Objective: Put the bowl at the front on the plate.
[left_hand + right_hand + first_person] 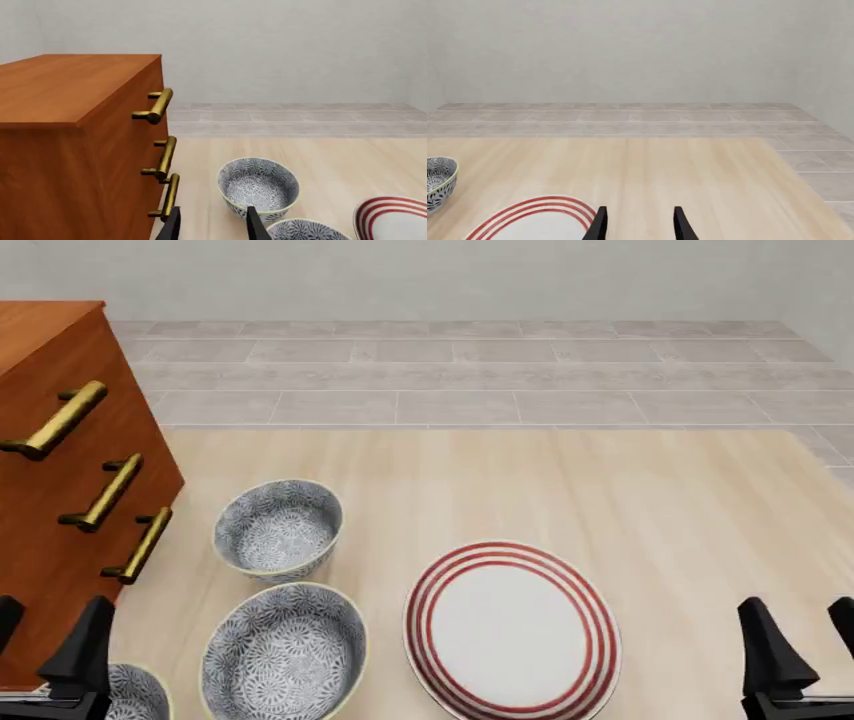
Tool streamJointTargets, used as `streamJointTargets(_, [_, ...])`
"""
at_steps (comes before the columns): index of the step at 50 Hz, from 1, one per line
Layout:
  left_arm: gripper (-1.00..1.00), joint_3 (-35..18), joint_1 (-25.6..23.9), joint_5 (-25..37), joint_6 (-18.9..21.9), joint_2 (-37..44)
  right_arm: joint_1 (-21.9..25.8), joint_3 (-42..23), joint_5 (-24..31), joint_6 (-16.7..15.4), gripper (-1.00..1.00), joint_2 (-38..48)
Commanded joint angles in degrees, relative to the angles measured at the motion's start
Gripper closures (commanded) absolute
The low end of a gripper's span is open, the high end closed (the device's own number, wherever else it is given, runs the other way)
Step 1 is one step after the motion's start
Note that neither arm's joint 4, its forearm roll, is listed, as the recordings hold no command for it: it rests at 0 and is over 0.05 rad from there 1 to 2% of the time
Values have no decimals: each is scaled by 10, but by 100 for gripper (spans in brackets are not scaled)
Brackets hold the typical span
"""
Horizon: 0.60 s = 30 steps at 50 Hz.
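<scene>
A: Left wrist view: the left gripper (212, 227) has its fingers apart, empty, beside the cabinet (73, 150).

B: Front view: the bowl (131, 692) nearest the arms sits at the table's (641, 500) near-left corner, left of the plate (514, 630). I'd grip one rim wall, lift clear of the neighbouring bowl (284, 652).

A: Right wrist view: right gripper (638, 226) parted, empty.

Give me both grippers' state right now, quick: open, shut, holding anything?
Left gripper: open, jaws apart, holding nothing.
Right gripper: open, jaws apart, holding nothing.
</scene>
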Motion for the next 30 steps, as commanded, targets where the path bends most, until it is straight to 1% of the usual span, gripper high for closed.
streamJointTargets(1, [-100,1,0,-2,0,2,0,-2,-1,0,-100,3])
streamJointTargets(25, [-100,-2,2,2,1,1,0,-2,-2,0,-100,4])
streamJointTargets(26, [-100,-2,8,3,-3,2,0,-2,-2,0,-100,4])
streamJointTargets(27, [-100,-4,10,-3,-6,40,0,-2,-2,0,-100,4])
streamJointTargets(28, [-100,-14,8,12,-8,52,0,-2,-2,0,-100,4])
streamJointTargets(29, [-100,-26,9,37,-11,33,0,-2,-2,0,-100,4])
streamJointTargets(30, [-100,-35,5,51,-9,36,0,-2,-2,0,-100,4])
